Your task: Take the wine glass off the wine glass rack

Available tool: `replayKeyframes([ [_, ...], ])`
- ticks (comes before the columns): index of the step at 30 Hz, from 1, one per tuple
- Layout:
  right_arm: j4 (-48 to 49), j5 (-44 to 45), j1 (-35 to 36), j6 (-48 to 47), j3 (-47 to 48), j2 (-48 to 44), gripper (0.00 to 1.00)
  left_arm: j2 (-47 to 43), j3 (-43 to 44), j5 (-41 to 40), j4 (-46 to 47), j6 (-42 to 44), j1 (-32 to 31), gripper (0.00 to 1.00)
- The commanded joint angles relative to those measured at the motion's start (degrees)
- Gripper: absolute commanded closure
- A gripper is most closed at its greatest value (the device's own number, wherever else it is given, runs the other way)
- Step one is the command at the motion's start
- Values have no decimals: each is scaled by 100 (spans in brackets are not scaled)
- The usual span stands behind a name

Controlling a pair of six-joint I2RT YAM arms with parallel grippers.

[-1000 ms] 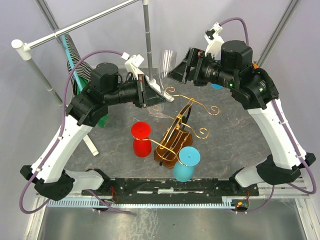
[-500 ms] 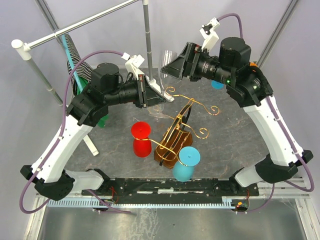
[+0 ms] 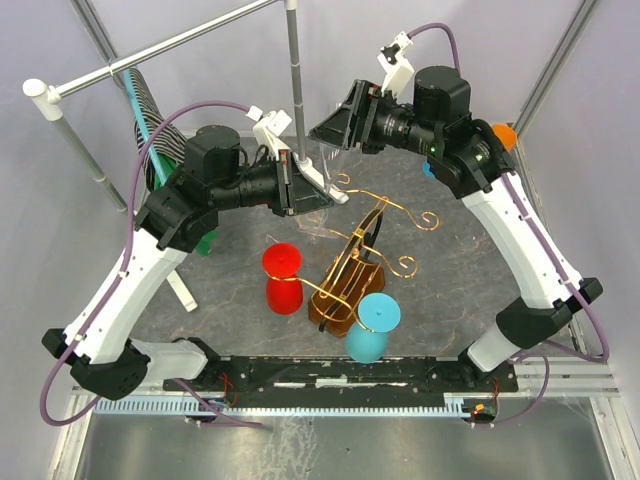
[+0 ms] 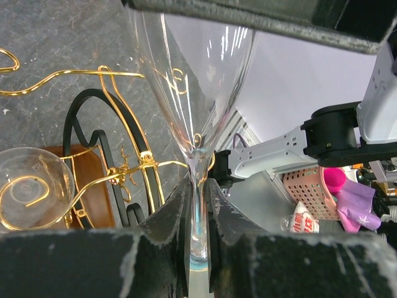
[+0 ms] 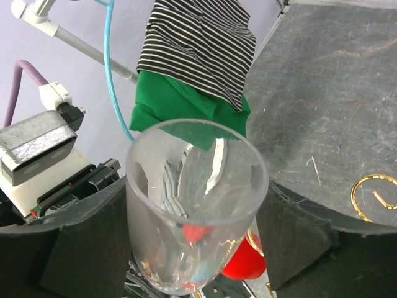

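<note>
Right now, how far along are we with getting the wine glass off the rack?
Done: wine glass looks clear of the wine glass rack. In hand: left gripper clamps its stem; right gripper, open, flanks the bowl. Left: right grip, then carrying away.

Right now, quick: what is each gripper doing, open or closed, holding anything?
Left gripper: closed on the wine glass stem.
Right gripper: open, straddling the glass's bowl.
</note>
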Motion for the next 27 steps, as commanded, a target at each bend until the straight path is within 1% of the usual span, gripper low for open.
replayKeyframes([
  [1,532,-67,-57,-68,154,-100,25,-13,105,253,398,142,-23,97],
  [7,621,-135,-128,3,-14,-224,35,-13,96,124,395,153,-31,97],
  [8,653,-139,-149,25,-69,-250,36,-7,94,89,395,153,-26,94],
  [9,667,-146,-168,40,-98,-275,37,-5,81,52,394,153,-27,86],
  [10,671,-144,-181,53,-129,-295,38,6,76,9,395,145,-27,74],
  [11,680,-148,-192,56,-149,-306,39,12,71,-35,395,141,-28,67],
  [14,703,-152,-230,89,-194,-327,41,30,63,-236,393,164,-28,57],
  [16,740,-201,-238,136,-213,-309,43,22,51,-462,388,225,-28,55],
  [22,795,-214,-270,159,-198,-265,45,110,80,-985,294,584,-32,56],
  [25,626,-28,-313,-27,-127,-296,45,136,136,-1426,149,846,-24,54],
  [27,553,-17,-388,-80,-121,-341,45,149,173,-1571,98,930,-27,51],
])
